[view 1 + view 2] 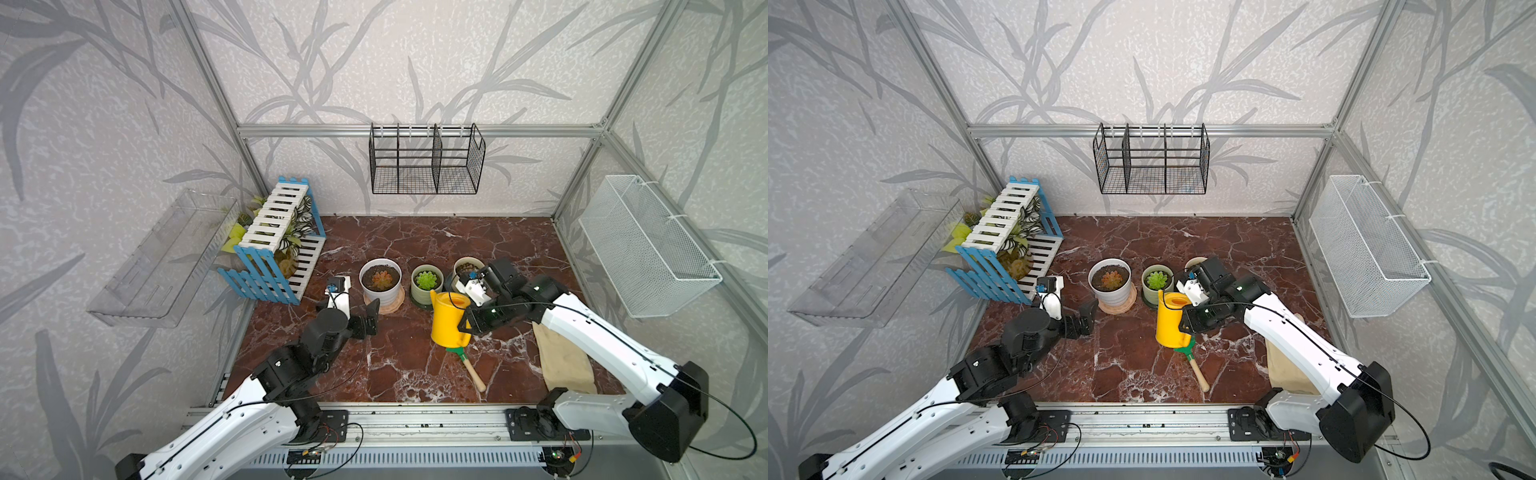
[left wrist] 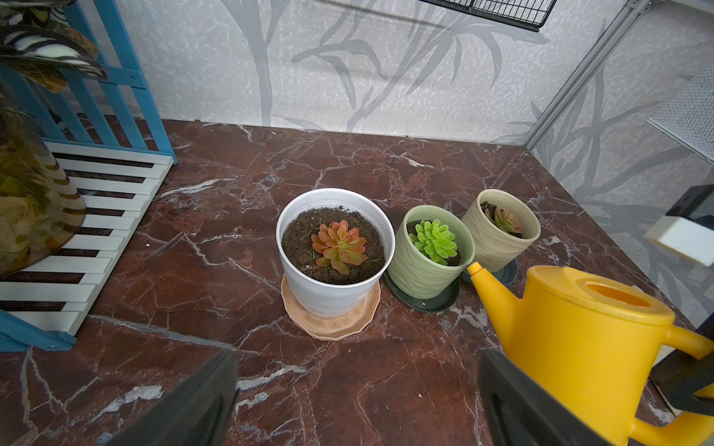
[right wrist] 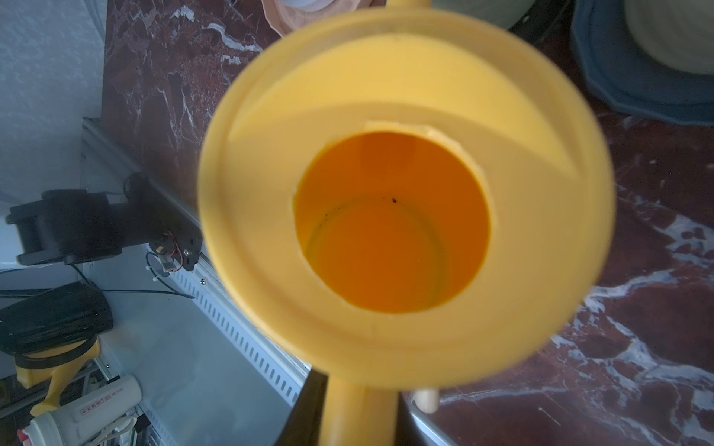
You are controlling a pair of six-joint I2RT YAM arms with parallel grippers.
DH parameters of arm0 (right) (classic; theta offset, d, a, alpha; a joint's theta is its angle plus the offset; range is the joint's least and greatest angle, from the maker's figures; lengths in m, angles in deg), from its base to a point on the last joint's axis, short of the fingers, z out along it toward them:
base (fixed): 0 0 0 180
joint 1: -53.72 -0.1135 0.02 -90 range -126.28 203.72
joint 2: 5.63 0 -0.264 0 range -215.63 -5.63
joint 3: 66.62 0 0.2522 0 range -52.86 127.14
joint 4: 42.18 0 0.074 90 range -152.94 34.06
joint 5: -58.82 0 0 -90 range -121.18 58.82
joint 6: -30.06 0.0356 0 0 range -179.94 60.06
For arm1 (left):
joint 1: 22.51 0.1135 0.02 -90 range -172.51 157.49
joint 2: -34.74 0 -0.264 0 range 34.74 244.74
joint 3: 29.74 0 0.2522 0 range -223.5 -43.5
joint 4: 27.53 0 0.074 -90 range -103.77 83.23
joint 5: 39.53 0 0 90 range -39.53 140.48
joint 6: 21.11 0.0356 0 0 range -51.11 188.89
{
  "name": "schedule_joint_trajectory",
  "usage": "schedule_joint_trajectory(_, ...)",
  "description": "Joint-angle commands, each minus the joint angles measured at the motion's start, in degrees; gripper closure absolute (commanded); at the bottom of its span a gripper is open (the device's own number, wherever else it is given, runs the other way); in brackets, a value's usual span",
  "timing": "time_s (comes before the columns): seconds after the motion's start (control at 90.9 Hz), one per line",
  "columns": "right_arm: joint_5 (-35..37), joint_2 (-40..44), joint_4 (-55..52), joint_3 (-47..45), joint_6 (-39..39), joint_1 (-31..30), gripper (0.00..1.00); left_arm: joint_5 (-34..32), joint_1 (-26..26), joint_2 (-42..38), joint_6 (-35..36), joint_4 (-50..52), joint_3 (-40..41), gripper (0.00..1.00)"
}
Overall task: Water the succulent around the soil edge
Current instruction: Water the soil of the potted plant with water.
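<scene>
Presently, the right hand is clamped on the handle of the yellow watering can, which stands upright and is not yet tipped. Its handle-to-spout axis runs away from the robot's base and slightly to the robot's left. The spout tip therefore sits just short of the green pot and its green succulent. The white pot, with the orange succulent and a wide ring of bare soil, lies further left; the cream pot lies further right. The left hand, fingers wide apart and empty, hovers near the white pot. Which plant is meant cannot be told. Either way, the right arm would probably have to carry the spout over a soil rim before tilting.
</scene>
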Motion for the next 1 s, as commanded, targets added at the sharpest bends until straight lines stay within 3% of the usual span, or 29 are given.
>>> schedule_joint_trajectory(0.0,-1.9,-1.1,3.0,2.2,-1.1,-1.3,1.00,0.4,0.4,0.1,1.0,-0.7,0.3,0.00)
schedule_joint_trajectory(0.429,0.2,-2.1,4.4,2.3,-0.7,-1.8,1.00,2.0,1.5,1.0,1.3,-1.5,0.3,0.00)
schedule_joint_trajectory(0.99,3.1,8.1,0.3,-2.4,-0.6,3.6,1.00,5.3,3.9,1.6,1.5,-2.7,0.7,0.00)
